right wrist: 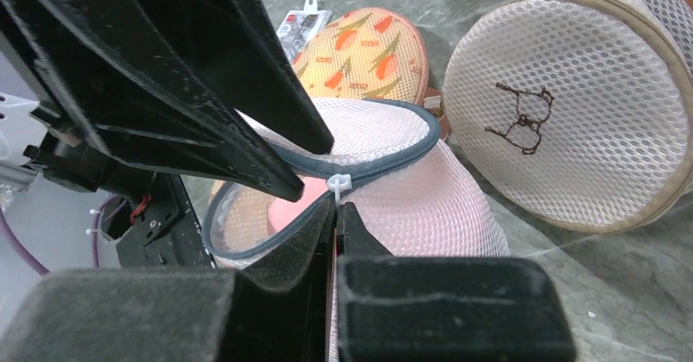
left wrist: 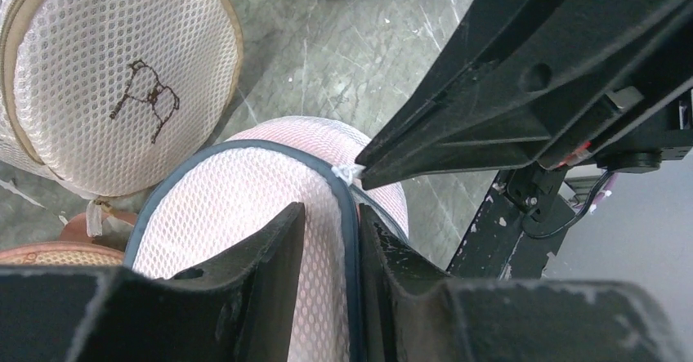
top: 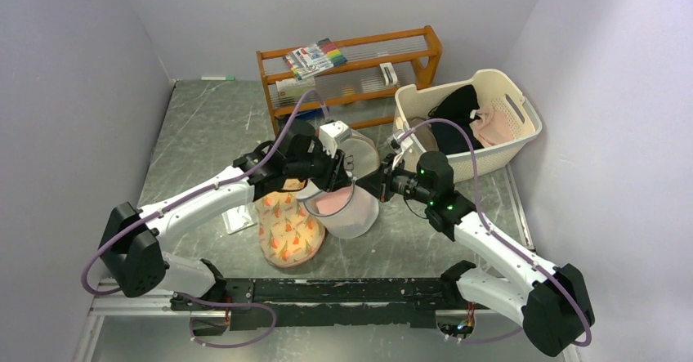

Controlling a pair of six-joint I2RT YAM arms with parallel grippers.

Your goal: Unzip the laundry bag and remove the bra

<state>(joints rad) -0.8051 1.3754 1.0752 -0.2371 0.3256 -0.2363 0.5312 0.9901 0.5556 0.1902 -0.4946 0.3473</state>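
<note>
a grey stone-look table (top: pixel 204 133) fills the scene, and both arms meet over its middle. a cream laundry basket (top: pixel 490 162) holding dark and pink clothes sits at the far right corner, with a wooden rack (top: pixel 429 47) along the far edge. the laundry bag (top: pixel 347 211), white mesh with grey zip trim, stands near the middle of the table, a little toward the near edge. its zip is partly open and pink fabric (right wrist: pixel 286 211) shows inside. a peach floral pouch (top: pixel 288 231) lies just beside it toward the left edge, and a second round mesh bag (right wrist: pixel 572 109) with dark stitching stands behind. your left gripper (left wrist: pixel 331 211) is closing on the bag's grey rim, fingers narrow. your right gripper (right wrist: pixel 337 207) has its fingers pressed together on the white tie (right wrist: pixel 338 185) at the zip.
</note>
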